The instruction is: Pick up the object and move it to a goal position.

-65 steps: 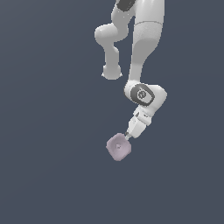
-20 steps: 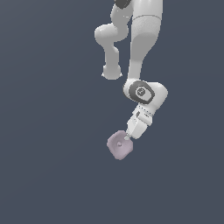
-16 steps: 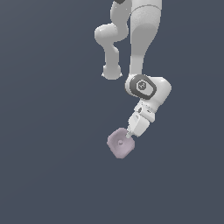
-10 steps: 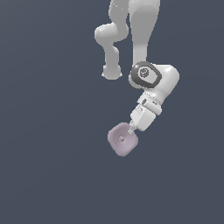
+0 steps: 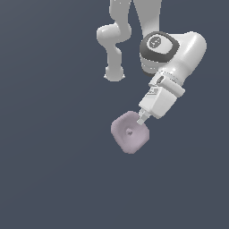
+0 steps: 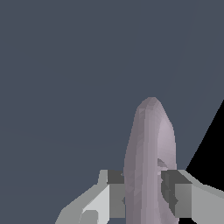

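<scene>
A flat, matte slate-grey ground fills the exterior view from edge to edge, smooth and unmarked, with no seam or texture. Against it hangs the white arm (image 5: 179, 58), its casings glossy and rounded like moulded plastic, with a dark grey ring and pale disc on the joint cap near the wrist. From that joint a blockier, squared white hand section slants down toward the exterior view's left and ends in the claw (image 5: 140, 120), of which only one thin pale finger shows there. The object (image 5: 129, 132) sits at the tip of that finger: a pale pink-lilac piece shaped like a square with softly rounded corners, its face dished inward and carrying a tiny nub at the centre. Its surface looks smooth and faintly faceted, with soft shading across the hollow. In the wrist view the object (image 6: 148, 162) is seen edge-on, a tall, narrow, rounded lilac sliver tapering to a blunt dome. The claw (image 6: 146, 194) is closed onto it, with a dark grey pad (image 6: 116, 192) pressed against one flank and the other pad (image 6: 168, 190) against the opposite side, each backed by a pale grey angular finger body. One corner of the wrist view is plain black beyond a straight edge of the grey ground.
</scene>
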You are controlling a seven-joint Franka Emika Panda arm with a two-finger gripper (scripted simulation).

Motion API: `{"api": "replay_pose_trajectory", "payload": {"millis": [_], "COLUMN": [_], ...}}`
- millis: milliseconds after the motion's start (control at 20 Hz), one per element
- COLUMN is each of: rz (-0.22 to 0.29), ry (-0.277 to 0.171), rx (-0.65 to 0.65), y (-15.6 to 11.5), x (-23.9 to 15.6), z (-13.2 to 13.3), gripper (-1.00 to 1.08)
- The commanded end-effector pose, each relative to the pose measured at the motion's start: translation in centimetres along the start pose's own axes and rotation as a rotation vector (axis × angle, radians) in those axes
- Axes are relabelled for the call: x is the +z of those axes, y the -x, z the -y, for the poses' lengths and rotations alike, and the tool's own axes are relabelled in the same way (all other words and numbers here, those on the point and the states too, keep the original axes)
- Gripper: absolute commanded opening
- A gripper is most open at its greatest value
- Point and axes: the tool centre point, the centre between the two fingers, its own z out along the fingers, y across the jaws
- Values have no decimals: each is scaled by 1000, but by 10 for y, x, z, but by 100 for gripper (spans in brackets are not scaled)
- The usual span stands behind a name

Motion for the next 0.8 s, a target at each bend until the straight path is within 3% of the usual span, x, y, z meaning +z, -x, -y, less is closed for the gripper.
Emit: {"api": "replay_pose_trajectory", "payload": {"millis": [0, 400, 750], "rz": [-1, 1, 3], "ry": [-1, 0, 3], "rx": [-1, 1, 2], "y": [8, 26, 34], "x": [-18, -65, -87], "z": [-22, -81, -110], "gripper": [-100, -100, -100]}}
